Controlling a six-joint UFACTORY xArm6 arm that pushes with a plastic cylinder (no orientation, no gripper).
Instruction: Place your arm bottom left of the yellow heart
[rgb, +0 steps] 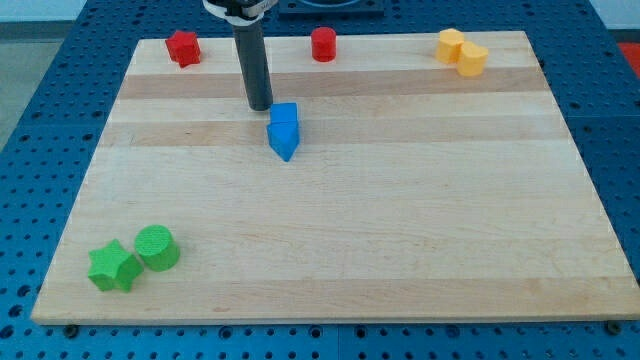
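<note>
Our counter (400, 230) is a pale wooden board that fills most of the view, lying on a blue perforated surface (60, 110). Our dark rod (253, 65) comes down from the view's top, left of centre, and stands upright on the board; it carries no end effector, so there is nothing released or clenched to report, only our tip (259, 107) resting on the wood a short way in from the far edge. The blue cube (284, 130), touching a blue triangle in front of it that points toward the near edge, lies just beside our tip, to its lower right, and whether tip and cube touch we cannot tell. Near the near-left corner sit two green pieces touching each other: the green cylinder (157, 247) and, on its left, the green star (113, 267). At the far-right corner two yellow blocks touch: the yellow heart (472, 59), as far as we can make out its shape, and the yellow block (451, 44) just behind it on the left. Our tip is well apart from them, far toward the counter's left. Along the far edge stand the red star (183, 47) near the far-left corner and the red cylinder (323, 44) close to the middle.
</note>
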